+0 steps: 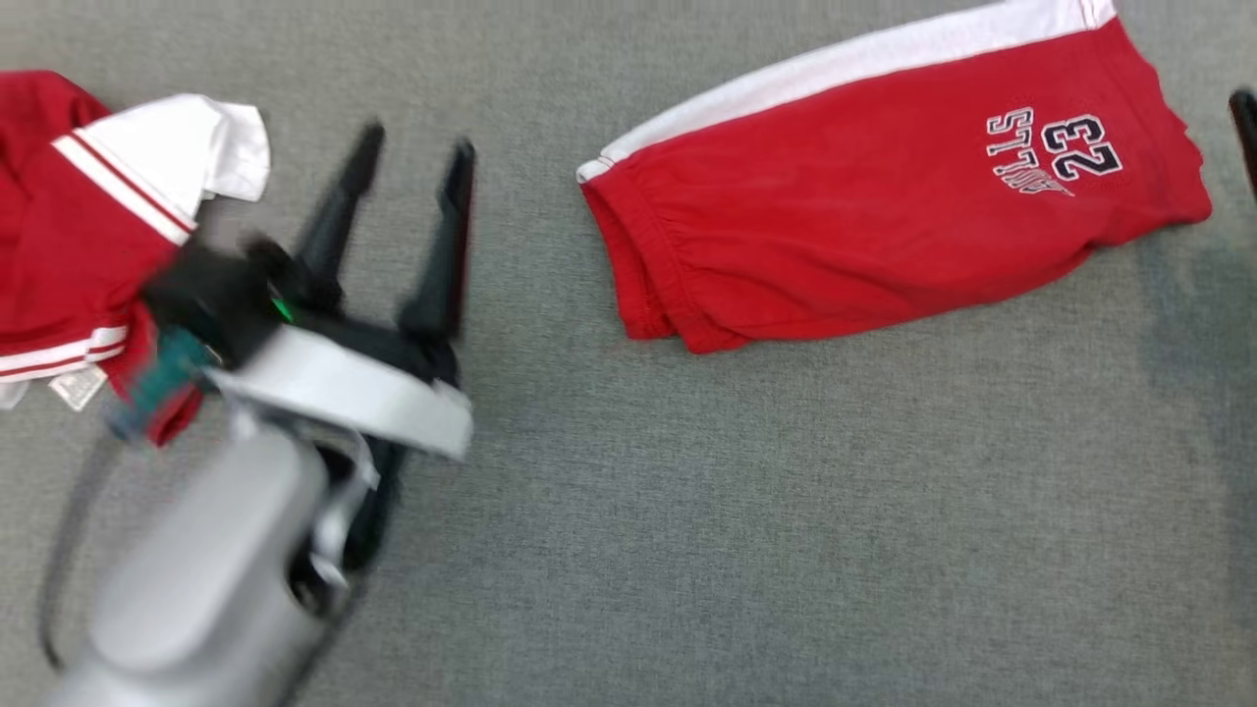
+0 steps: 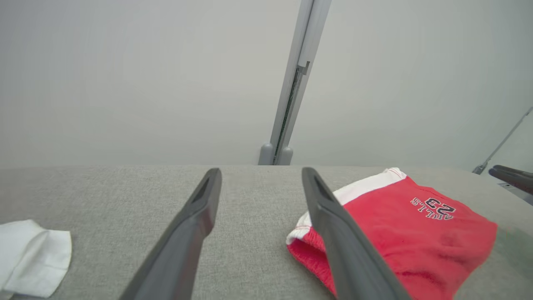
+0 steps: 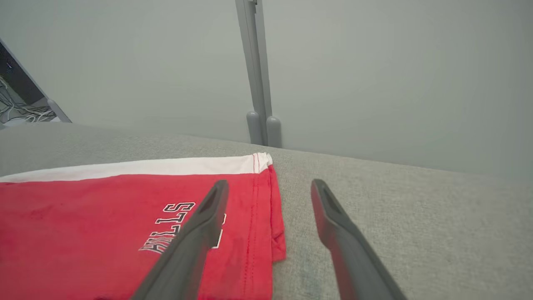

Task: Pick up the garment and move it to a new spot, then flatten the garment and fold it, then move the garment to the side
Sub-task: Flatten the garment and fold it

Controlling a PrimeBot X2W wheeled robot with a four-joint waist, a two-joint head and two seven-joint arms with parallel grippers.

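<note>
We note a grey fabric surface (image 1: 687, 550). Folded red shorts (image 1: 864, 216) lie flat on it to our right; a rumpled red-and-white shirt (image 1: 69, 226) lies well apart, far left.

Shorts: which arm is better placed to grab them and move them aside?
Right, I'd say. The right gripper is open at the shorts' hem end, one finger over the fabric. The left gripper is open too but stands off the waistband, beside the shirt.

Folded red shorts (image 1: 884, 196) lie at upper right on the grey cloth surface (image 1: 786, 511). At centre left the blurred left gripper (image 1: 416, 145) stands spread-fingered, partly in front of a red-and-white top (image 1: 59, 236) at the left edge.
</note>
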